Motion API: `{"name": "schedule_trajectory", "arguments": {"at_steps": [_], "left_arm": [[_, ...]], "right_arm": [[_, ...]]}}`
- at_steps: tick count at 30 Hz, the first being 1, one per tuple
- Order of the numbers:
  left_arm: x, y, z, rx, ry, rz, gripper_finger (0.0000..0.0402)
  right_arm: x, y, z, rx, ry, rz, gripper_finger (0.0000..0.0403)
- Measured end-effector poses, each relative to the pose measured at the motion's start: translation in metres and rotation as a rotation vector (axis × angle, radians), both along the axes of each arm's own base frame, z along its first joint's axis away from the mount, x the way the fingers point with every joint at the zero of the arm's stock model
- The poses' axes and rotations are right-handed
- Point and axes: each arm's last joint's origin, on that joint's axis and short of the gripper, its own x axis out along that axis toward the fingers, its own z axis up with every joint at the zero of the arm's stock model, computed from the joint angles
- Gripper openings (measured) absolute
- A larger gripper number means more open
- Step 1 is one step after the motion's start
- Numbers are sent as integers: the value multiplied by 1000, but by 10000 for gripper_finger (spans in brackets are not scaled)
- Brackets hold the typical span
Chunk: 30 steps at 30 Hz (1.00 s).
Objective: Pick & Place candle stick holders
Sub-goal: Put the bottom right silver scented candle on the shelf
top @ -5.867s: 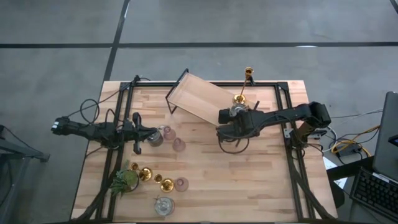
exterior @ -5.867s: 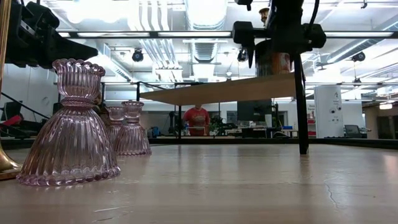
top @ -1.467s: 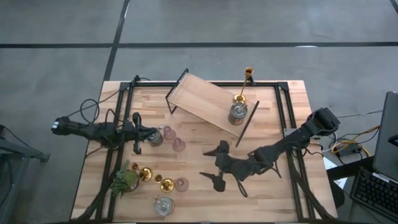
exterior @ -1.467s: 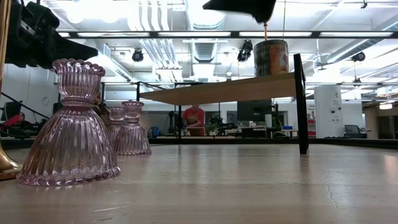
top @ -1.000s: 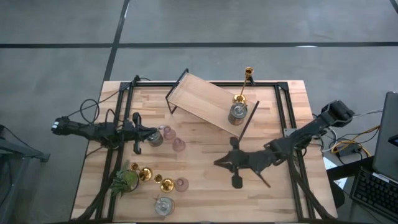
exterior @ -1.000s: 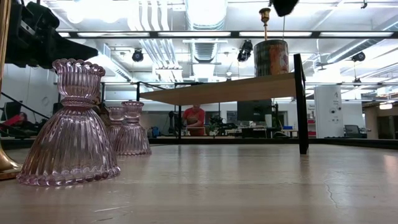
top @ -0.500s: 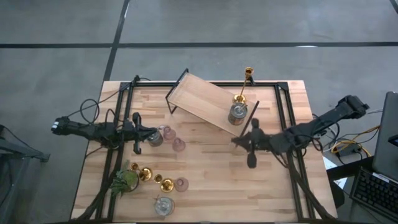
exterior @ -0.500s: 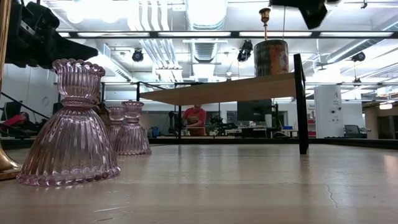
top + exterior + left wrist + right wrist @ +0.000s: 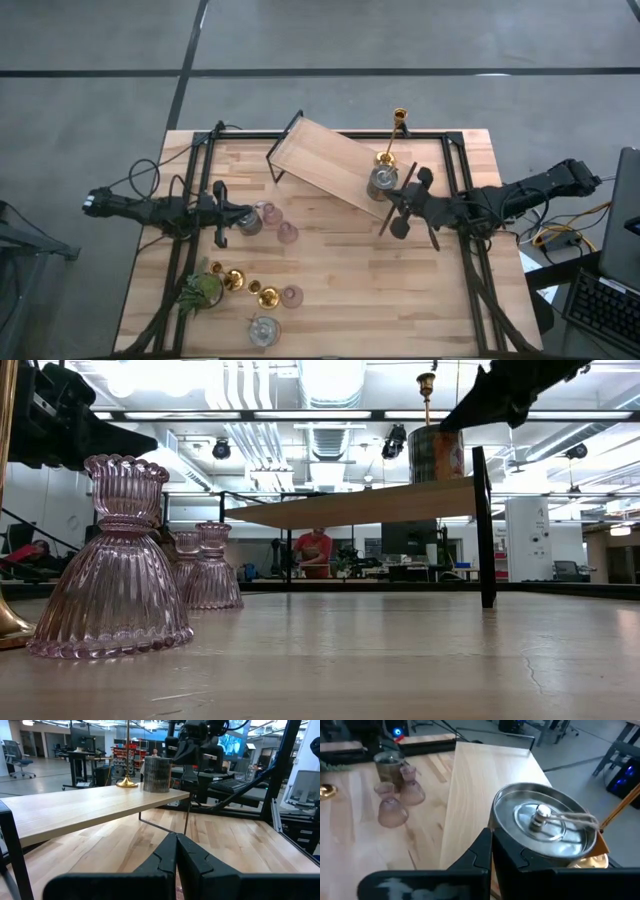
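The left gripper (image 9: 222,212) is held well above the table (image 9: 330,300), fingers pressed together on nothing. Just past its tip stands a silvery-glass holder (image 9: 249,223), with two pink glass cups (image 9: 270,213) (image 9: 288,233) a little further on. Nearer the table's front edge than this gripper sit a green plant (image 9: 201,289), two gold candlesticks (image 9: 233,279) (image 9: 267,296), a third pink cup (image 9: 292,296) and another silvery-glass holder (image 9: 264,331).

Between the two grippers a raised wooden shelf (image 9: 320,165) stands at an angle on black wire legs. On its end toward the right arm stand a silvery-glass holder (image 9: 380,183) and, just behind it, a tall gold candlestick (image 9: 392,136).

The right gripper (image 9: 405,207) hangs beside that end of the shelf, clenched shut and empty. In its wrist view the silvery-glass holder (image 9: 545,824) lies directly ahead of the closed fingertips, very close, though contact cannot be judged.
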Motion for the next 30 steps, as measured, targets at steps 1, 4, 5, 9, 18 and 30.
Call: {"name": "schedule_trajectory", "arguments": {"at_steps": [1, 4, 5, 9, 18, 30], "left_arm": [[0, 0, 0, 0, 0, 0, 12], [0, 0, 0, 0, 0, 0, 12], [0, 0, 0, 0, 0, 0, 12], [0, 0, 0, 0, 0, 0, 12], [0, 0, 0, 0, 0, 0, 12], [0, 0, 0, 0, 0, 0, 12]], "right_arm": [[0, -1, -1, -2, 9, -3, 8], [0, -2, -2, -6, 19, -10, 8], [0, -3, -2, -8, 19, -12, 8], [0, -4, -2, -26, 23, -32, 8], [6, -10, -8, -65, 74, -58, 8], [9, -8, -9, -64, 84, -31, 8]]}}
